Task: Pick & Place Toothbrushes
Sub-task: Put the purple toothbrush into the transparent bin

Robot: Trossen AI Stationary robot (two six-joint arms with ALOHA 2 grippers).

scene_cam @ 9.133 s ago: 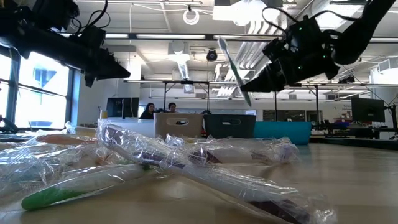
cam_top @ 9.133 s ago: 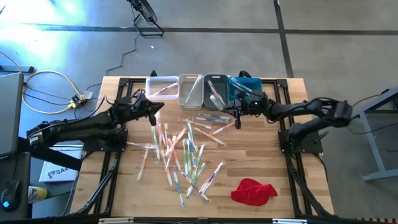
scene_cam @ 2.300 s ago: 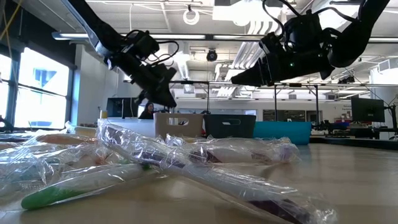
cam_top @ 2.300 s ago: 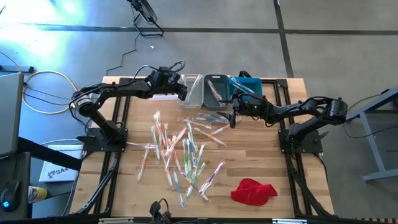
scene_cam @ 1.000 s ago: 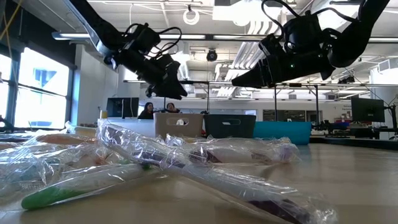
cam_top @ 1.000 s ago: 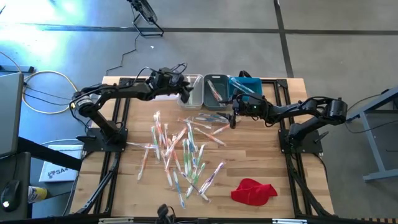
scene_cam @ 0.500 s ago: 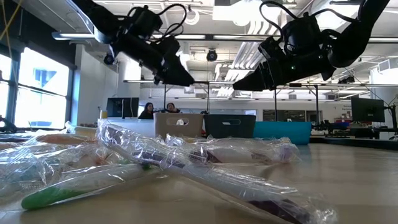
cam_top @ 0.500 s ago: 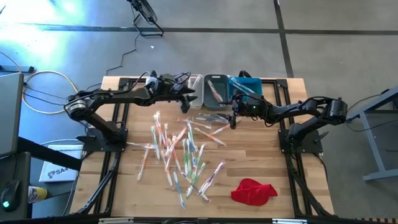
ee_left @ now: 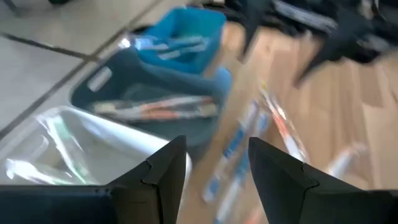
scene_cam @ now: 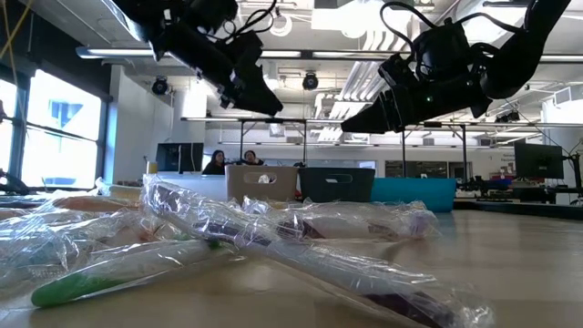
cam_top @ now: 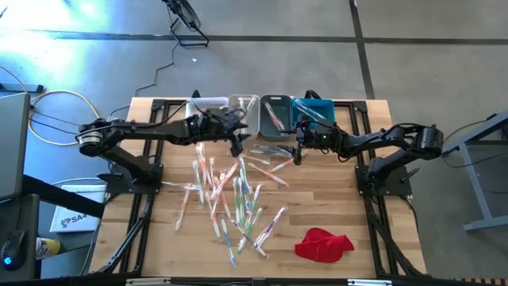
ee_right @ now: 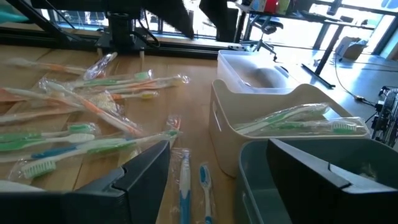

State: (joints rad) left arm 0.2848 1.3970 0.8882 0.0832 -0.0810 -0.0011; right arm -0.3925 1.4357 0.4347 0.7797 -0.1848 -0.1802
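Left pincer (cam_top: 236,148) apart, empty, stretched level off a long dark arm, hovering by the far edge above the upper fringe of the toothbrushes (cam_top: 226,191). Right pincer (cam_top: 298,154) likewise apart and empty, reaching in low from the right edge, poised before the bins. Pale wooden plank worktop (cam_top: 341,206), rectangular. Thin sticks in crinkly clear wrappers, heaped loosely mid-worktop; several more inside the small rectangular plastic bins (cam_top: 270,119) along the far edge. Crumpled red cloth (cam_top: 323,243) near the front right corner.
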